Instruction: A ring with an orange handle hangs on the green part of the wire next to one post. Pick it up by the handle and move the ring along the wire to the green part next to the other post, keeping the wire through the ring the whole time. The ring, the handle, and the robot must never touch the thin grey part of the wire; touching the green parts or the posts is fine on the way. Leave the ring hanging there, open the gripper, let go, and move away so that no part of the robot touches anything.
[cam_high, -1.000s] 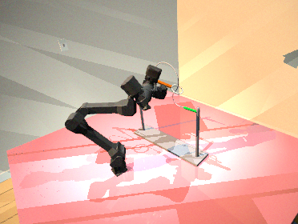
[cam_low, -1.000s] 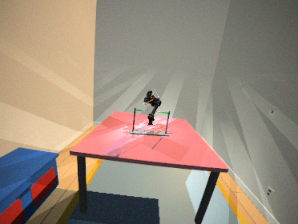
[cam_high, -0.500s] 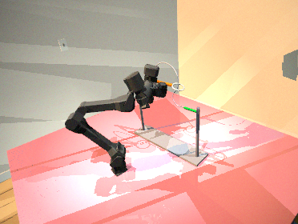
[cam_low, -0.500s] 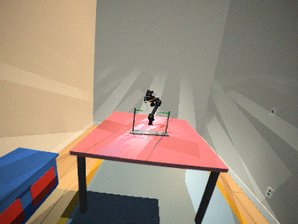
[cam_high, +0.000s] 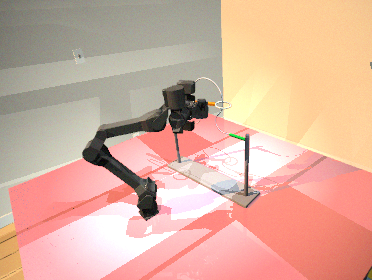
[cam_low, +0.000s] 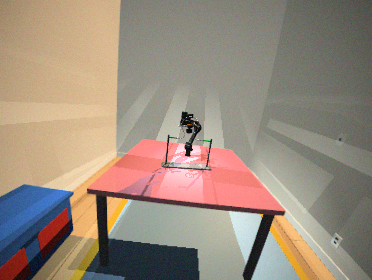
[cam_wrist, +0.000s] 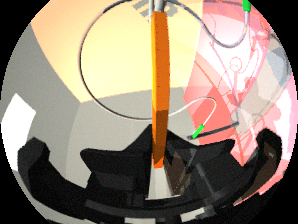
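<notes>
My gripper (cam_high: 204, 107) (cam_wrist: 153, 127) is shut on the orange handle (cam_high: 212, 103) (cam_wrist: 160, 75), which sticks straight out from the fingers. The thin ring (cam_high: 229, 105) (cam_wrist: 80, 57) sits at the handle's far end, high above the table. The thin grey wire (cam_high: 209, 80) (cam_wrist: 227, 44) arcs up beside the gripper, and the ring sits around its middle stretch. I cannot tell whether they touch. A green part (cam_high: 238, 135) (cam_wrist: 198, 130) joins the near post (cam_high: 247, 165). The far post (cam_high: 178, 147) stands below the gripper. In the exterior view the arm (cam_low: 189, 131) is small and far off.
Both posts stand on a grey base plate (cam_high: 240, 197) on the red table (cam_high: 300, 235) (cam_low: 200, 192). The arm's base (cam_high: 147, 202) sits left of the plate. A blue and red box (cam_low: 30, 225) stands on the floor beside the table. Walls stand behind.
</notes>
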